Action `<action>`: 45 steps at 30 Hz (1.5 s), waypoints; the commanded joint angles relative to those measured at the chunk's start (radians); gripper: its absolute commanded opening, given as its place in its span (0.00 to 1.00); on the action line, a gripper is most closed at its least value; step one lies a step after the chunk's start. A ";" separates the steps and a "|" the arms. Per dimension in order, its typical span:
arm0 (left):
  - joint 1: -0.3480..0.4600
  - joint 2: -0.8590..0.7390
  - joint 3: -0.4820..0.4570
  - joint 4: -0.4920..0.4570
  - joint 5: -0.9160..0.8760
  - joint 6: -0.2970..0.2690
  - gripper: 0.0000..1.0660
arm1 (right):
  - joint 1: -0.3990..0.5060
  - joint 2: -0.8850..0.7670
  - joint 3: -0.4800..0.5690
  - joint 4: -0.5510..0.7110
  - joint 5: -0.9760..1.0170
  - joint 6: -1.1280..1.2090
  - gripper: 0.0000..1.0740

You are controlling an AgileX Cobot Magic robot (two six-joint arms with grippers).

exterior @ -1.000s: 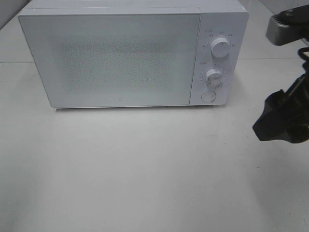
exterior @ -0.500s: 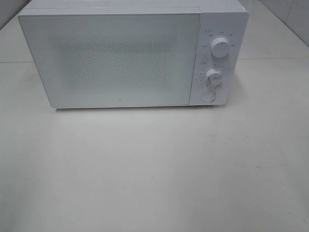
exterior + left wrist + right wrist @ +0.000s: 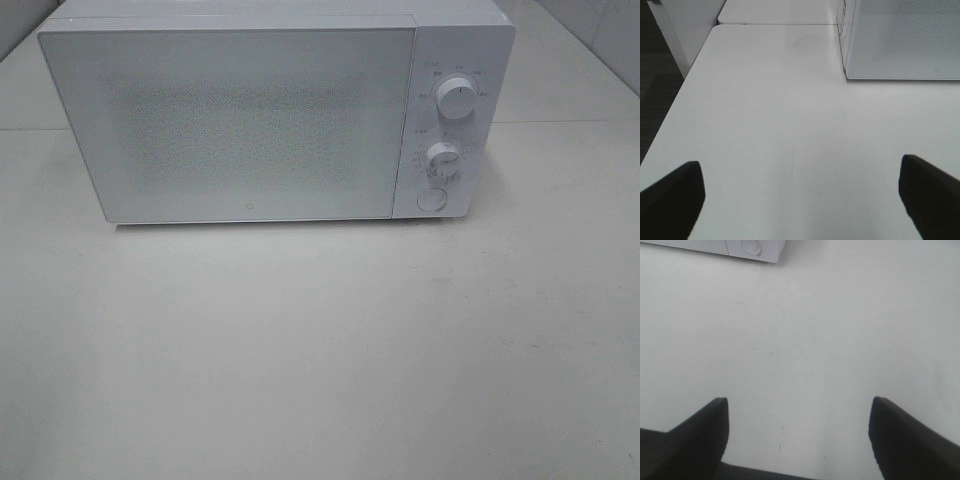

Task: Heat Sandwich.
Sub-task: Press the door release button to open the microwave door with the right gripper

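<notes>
As we look down from the high camera, the white microwave (image 3: 270, 115) sits at twelve o'clock on the pale table (image 3: 320, 350), its frosted door (image 3: 230, 125) shut. At three o'clock of the door runs the control strip: the upper knob (image 3: 456, 100), the lower knob (image 3: 441, 160) at six o'clock of it, and the round button (image 3: 431, 199) lowest. We see no arm in this view. We cannot tell where the sandwich is; none of the views shows it, and the door hides the microwave's inside.

From the left wrist, we see the left gripper (image 3: 800, 165) with its two dark fingers (image 3: 672, 197) spread wide over bare table, nothing between them. The microwave's front corner stands well beyond them.

From the right wrist, we find the right gripper (image 3: 797, 402) likewise parted and empty, hanging over bare tabletop. The microwave's lower corner with the round button shows far ahead of it.
</notes>
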 commanded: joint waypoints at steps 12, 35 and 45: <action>0.000 -0.026 0.003 -0.004 -0.008 0.000 0.95 | -0.175 -0.274 0.092 -0.005 -0.006 -0.026 0.70; 0.000 -0.026 0.003 -0.004 -0.008 0.000 0.95 | -0.205 -0.353 0.092 -0.006 -0.006 -0.025 0.70; 0.000 -0.026 0.003 -0.004 -0.008 0.000 0.95 | -0.205 -0.312 0.059 -0.004 -0.071 -0.025 0.70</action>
